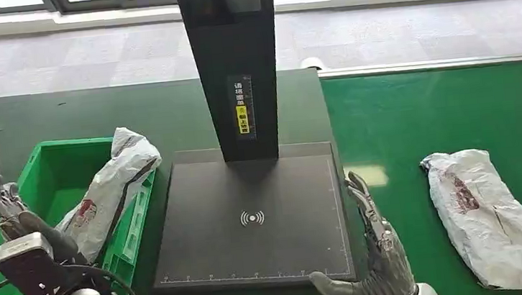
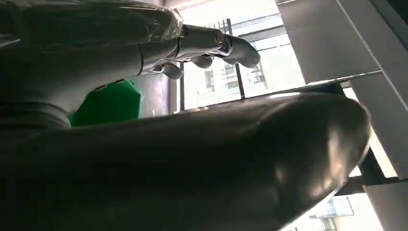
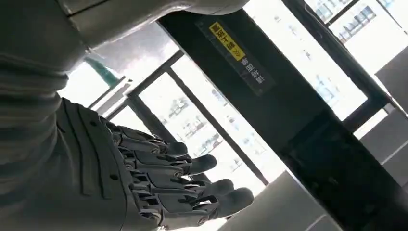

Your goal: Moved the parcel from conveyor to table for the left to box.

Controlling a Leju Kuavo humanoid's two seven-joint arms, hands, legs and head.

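green conveyor on the right carries the white parcel, lying flat, well apart from the black scan pad. left, a green box holds another bag. right hand empty, fingers spread; left hand empty, fingers apart.

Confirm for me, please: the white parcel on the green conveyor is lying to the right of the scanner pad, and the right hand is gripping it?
Not quite. In the head view the right hand is open at the scanner pad edge, apart from the parcel, which does lie on the conveyor to the right.
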